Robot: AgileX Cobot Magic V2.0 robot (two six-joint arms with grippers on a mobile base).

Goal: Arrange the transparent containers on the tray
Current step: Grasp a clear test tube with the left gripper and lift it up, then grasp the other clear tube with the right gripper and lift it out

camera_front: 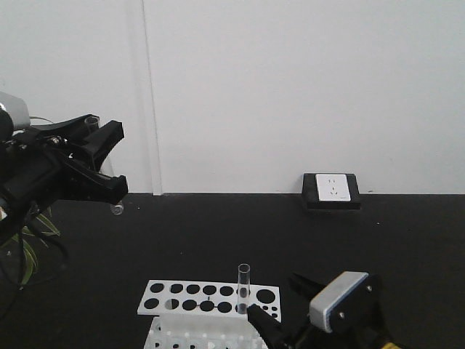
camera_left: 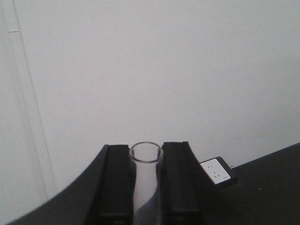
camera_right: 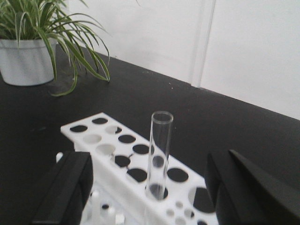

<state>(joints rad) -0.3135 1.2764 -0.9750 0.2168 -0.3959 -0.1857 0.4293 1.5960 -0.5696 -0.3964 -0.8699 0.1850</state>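
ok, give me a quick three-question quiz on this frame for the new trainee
1. True or false: the left gripper is shut on a test tube.
2. The second tube is: A) upright in the white rack; B) in a cup; C) lying flat on the table.
3. One word: is the right gripper open or shut?

Key: 1 true; 2 A; 3 open, with its fingers well apart and not touching the second tube.
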